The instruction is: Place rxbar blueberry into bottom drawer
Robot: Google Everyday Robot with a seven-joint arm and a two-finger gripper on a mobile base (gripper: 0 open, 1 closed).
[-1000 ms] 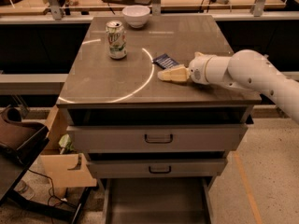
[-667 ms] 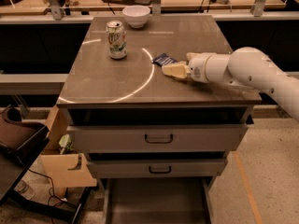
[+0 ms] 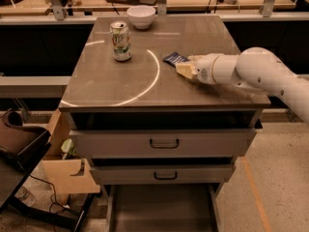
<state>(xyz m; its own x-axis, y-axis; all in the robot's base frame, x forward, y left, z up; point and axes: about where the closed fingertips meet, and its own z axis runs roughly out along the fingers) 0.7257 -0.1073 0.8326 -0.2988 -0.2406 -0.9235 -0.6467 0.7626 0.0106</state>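
Note:
The rxbar blueberry [image 3: 174,58], a small flat bar in a dark blue wrapper, lies on the grey cabinet top [image 3: 125,81], right of centre. My gripper [image 3: 185,69] reaches in from the right on a white arm and sits low over the top. Its cream tip is right at the bar's near right end and covers part of it. The bottom drawer [image 3: 164,211] is pulled out at the foot of the cabinet, a wide shallow tray with a dark inside.
A green-white soda can [image 3: 120,41] stands at the top's left. A white bowl [image 3: 141,16] sits at the back edge. Two upper drawers [image 3: 164,143] with dark handles are slightly out. A cardboard box [image 3: 65,170] and a brown chair [image 3: 17,144] stand to the left.
My gripper has moved a little farther back along the top and has shut on the blue bar. The bar has shifted a little right and back; the can and drawers have not moved.

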